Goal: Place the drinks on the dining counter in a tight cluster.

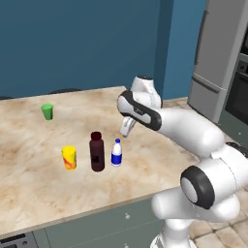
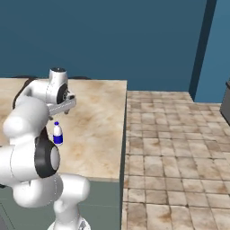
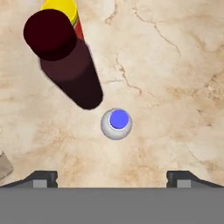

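Jaws (image 3: pixel 111 179): spread wide, holding nothing, above the white bottle.
White bottle (image 3: pixel 116 124): one, small, rounded, blue cap and label, upright on the table.
Maroon bottle (image 1: pixel 97 151): one, tall dark cylinder, capped, just beside the white bottle.
Yellow cup (image 1: pixel 69 157): one, red-marked, beyond the maroon bottle.
Green cup (image 1: pixel 47 111): one, well apart.
Table (image 1: pixel 160 160): beige veined marble, smooth.

Even, bright rendered light falls from above — no glare and no hard-edged shadows on the dining counter (image 1: pixel 29 160). The maroon bottle (image 3: pixel 65 61) leans outward in the hand view, stretched by wide-angle perspective. All three pictures are slightly soft and low in detail, with mild blockiness along edges.
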